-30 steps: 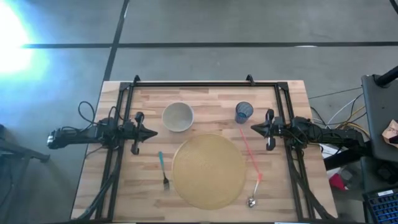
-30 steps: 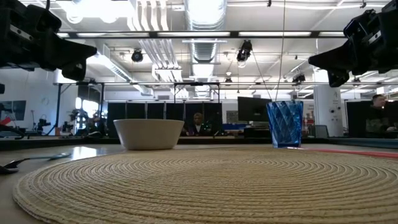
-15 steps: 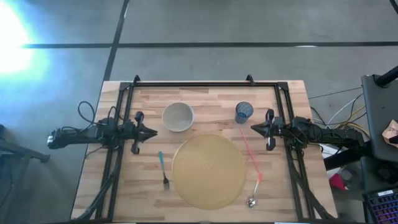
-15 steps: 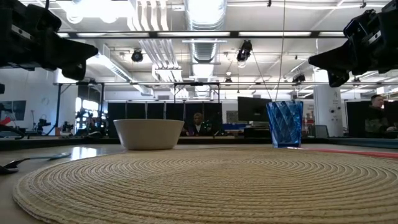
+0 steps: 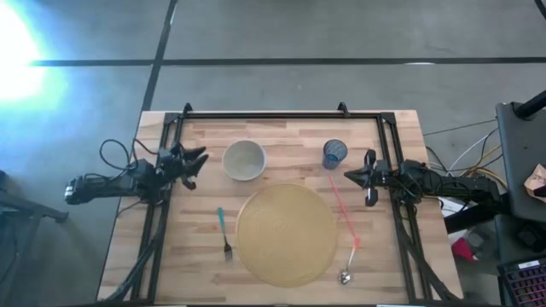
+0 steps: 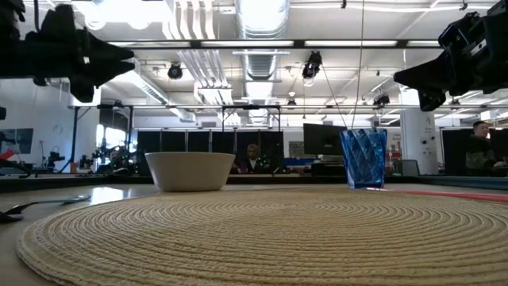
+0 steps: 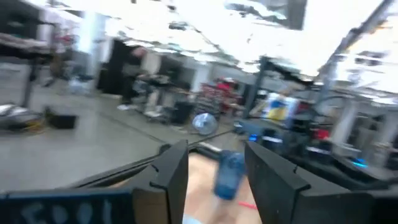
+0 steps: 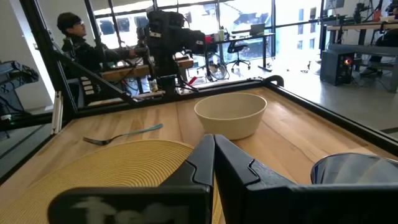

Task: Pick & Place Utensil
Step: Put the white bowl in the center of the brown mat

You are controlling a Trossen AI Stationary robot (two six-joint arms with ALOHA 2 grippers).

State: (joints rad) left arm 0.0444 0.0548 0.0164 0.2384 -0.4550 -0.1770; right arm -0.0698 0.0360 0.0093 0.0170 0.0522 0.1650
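Fork [image 5: 223, 232] lies flat on the counter [image 5: 281, 128] left of the mat [image 5: 287, 234], untouched, and the left gripper [image 5: 199, 157], jaws spread, risks skidding off its thin handle, while the right gripper [image 5: 350, 176] waits, jaws pressed together.

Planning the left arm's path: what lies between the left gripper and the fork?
Only bare table: the high view shows nothing between the left gripper and the fork.

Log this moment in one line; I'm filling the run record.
left gripper: open, beside bowl | right gripper: shut, waiting near cup | fork, spoon: untouched
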